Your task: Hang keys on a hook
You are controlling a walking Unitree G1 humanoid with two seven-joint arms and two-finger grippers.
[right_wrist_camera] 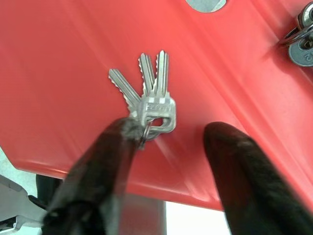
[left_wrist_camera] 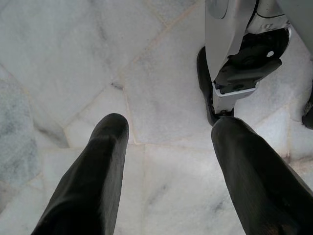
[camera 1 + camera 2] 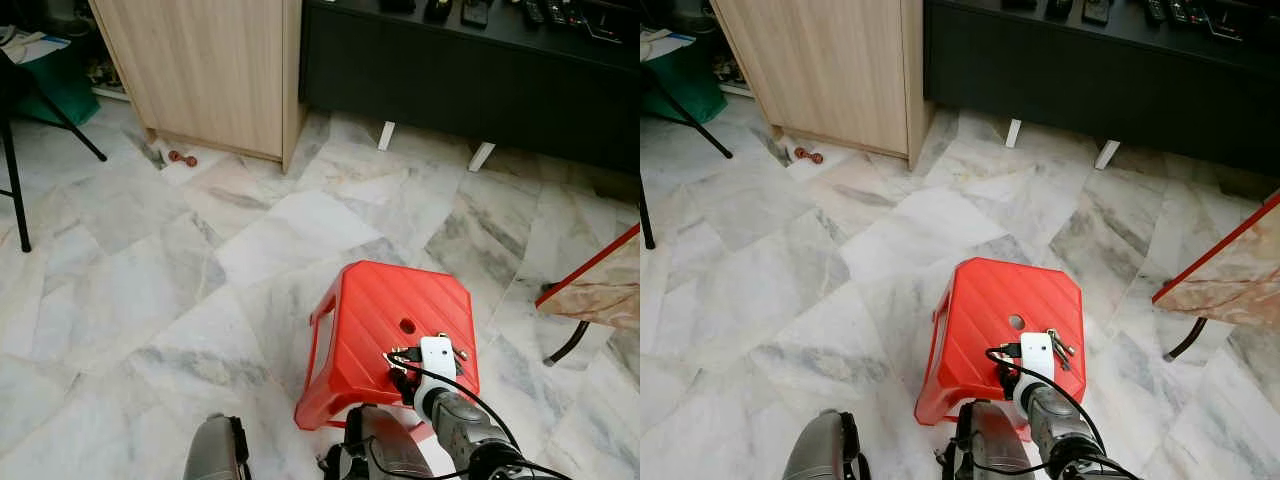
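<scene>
Left gripper [image 2: 166,147] hangs idle near floor, fingers wide apart, holding nothing. Your right gripper [image 1: 168,147] spread over red stool [image 3: 375,300], one finger touching ring of keys [image 1: 146,95], likely lining up pinch. Three keys in bunch; second bunch [image 1: 303,41] lies farther right. Hook unseen.

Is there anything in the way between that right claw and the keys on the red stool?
Nothing visible. The right gripper hangs open just over the keys on the red stool, one finger already at the key ring. A second bunch of keys lies off to one side, apart.
</scene>
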